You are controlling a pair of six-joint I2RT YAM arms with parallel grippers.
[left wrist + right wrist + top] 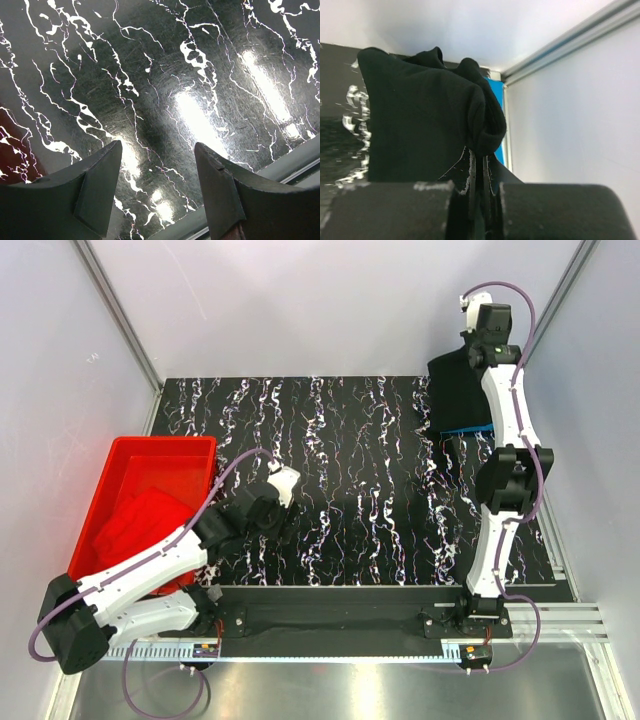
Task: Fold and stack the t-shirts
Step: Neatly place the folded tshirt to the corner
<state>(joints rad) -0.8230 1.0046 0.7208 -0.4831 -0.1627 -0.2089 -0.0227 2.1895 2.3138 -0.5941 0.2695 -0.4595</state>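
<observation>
the right arm is stretched out to the far right corner of the tabletop (350, 490), and the right fingers (420, 210) are closed on a bunched edge of the black t-shirt (458, 390). the wrist view shows the fabric pinched between them and rising in a crumpled hump just beyond. the rest of that shirt lies on the blue t-shirt (470, 428), of which only a thin strip shows along the near edge of the black one. the red t-shirt (140, 525) sits rumpled inside the red tub (160, 443) at the near left, not yet folded.

the left fingers (95, 195) are spread apart and hold nothing. they hang over bare tabletop left of centre, just right of the tub.

this looks like the stacking or last fold of the black shirt on the blue one. the task seems roughly two thirds along, with the red shirt left to do.

next, the pinched edge probably wants laying down flat so the black shirt covers the blue squarely, followed by a clean release. the bunched fabric could drag or spring back when the fingers let go. the left arm is well placed to reach into the tub for the red shirt.
</observation>
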